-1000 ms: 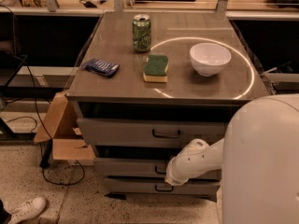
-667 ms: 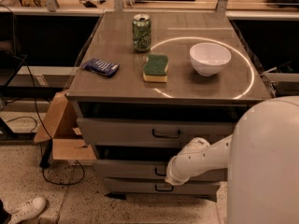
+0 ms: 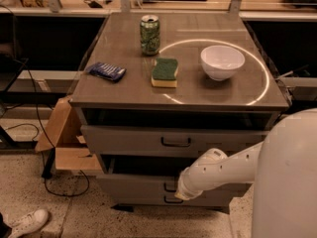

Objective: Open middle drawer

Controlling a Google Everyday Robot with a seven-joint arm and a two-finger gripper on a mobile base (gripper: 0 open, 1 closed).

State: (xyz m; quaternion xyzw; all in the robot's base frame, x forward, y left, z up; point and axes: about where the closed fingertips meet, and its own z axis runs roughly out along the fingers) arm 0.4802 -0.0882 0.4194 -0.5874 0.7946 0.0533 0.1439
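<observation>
Smooth white rounded gripper [image 3: 179, 191] sits at the centre of the flat grey metal middle drawer [image 3: 133, 185], whose front stands ajar. Jaws hidden: cannot tell.

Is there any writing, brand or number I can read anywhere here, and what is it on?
No text is readable.
Green drink can: print too blurred to read.
Blue crinkled packet: print too blurred to read.
Robot's white hand, at the grey metal middle drawer: no markings seen.

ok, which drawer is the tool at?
The middle drawer: the tool is at its centre handle. The top drawer lies well above the tool, the bottom drawer just below.
</observation>
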